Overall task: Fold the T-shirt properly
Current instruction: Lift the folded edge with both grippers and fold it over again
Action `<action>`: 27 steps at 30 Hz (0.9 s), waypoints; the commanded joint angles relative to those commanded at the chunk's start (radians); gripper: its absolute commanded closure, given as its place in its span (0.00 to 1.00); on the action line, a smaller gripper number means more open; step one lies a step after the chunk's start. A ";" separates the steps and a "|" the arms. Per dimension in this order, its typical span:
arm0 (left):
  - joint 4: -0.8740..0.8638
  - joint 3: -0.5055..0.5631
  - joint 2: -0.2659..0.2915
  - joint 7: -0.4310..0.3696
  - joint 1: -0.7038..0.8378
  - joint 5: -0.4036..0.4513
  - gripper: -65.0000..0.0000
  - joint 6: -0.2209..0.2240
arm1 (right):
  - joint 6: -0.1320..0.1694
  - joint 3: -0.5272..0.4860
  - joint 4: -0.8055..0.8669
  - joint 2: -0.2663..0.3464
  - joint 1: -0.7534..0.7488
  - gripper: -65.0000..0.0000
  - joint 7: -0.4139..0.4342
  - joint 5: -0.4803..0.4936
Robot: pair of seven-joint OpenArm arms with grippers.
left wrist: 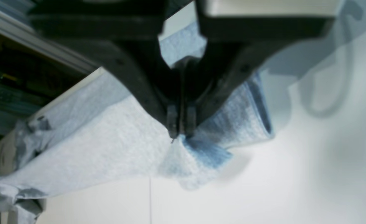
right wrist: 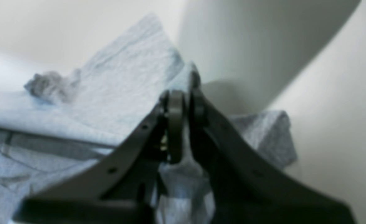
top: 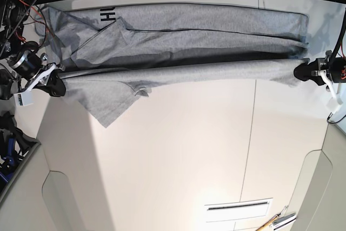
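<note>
Base view showing the light heather-grey short-sleeved cotton T-shirt (top: pixel 178 41) stretched long across the far part of the pale white surface (top: pixel 184 155), black lettering peeking near one end. Left hand (top: pixel 298 71) clamped on a pinch of the near fabric edge, jaws together around cloth. Right hand (top: pixel 55 84) likewise pinched shut on the opposite end, one sleeve drooping loose just beneath it. Holding the near long edge taut between both hands, lifted slightly off the lower layers.

Judging the step as a lengthwise fold in progress. Doing it well means:
- keeping both hands level and moving together, so the edge stays straight;
- holding enough tension to stop sagging midway, without dragging the layers underneath;
- tucking the hanging sleeve inward before laying down;
- releasing only once the edge is lying flat.
</note>
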 joint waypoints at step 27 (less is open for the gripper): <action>0.000 -0.006 0.056 -0.024 0.069 0.001 1.00 0.000 | -0.024 0.075 -0.052 -0.085 0.113 0.58 0.100 -0.039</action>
